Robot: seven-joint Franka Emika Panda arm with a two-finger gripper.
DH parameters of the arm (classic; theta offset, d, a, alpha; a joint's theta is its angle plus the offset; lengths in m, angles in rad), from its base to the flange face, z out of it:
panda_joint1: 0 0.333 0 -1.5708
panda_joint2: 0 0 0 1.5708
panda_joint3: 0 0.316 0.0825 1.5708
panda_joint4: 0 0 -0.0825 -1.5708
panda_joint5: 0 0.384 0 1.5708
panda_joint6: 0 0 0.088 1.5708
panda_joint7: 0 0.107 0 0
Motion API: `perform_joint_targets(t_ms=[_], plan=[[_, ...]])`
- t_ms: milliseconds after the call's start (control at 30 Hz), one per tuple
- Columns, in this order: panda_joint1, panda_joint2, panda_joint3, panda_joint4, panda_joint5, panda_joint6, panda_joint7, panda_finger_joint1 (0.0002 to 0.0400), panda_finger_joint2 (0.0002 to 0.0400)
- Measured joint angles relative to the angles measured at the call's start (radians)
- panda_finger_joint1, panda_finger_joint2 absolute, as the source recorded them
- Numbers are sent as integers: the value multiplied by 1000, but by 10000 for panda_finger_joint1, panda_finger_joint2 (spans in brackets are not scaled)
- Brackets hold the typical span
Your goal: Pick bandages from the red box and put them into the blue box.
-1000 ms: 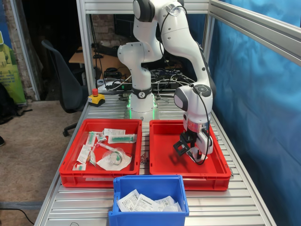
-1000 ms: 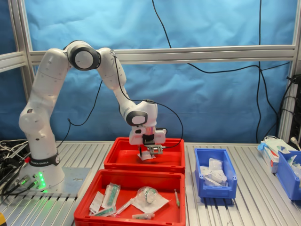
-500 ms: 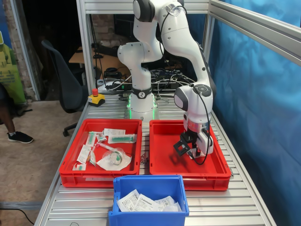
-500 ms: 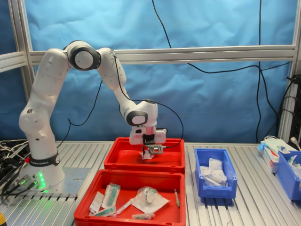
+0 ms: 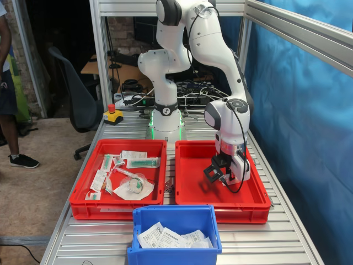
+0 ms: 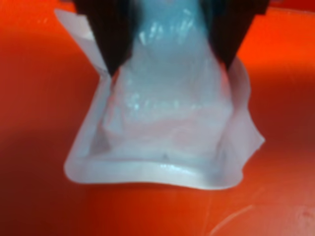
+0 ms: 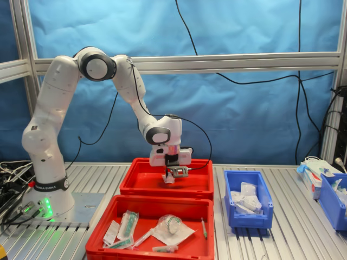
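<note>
You've got the gripper clamped on the bandages; the dark fingers pinch the packet's upper part in the wrist view, w/ its flat sealed edge lying on the tray floor. It still rests inside the red box, centre-right of the first exterior view. In both exterior views the packet is mostly hidden behind the gripper, too small to read. The blue box sits bottom centre, white sachets inside.
</note>
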Motion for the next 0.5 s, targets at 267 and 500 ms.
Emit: perform_joint_targets(t_ms=[267,500], plan=[[8,-13,-24,-3,0,2,0,90,90],[8,-92,-82,-7,0,6,0,90,90]])
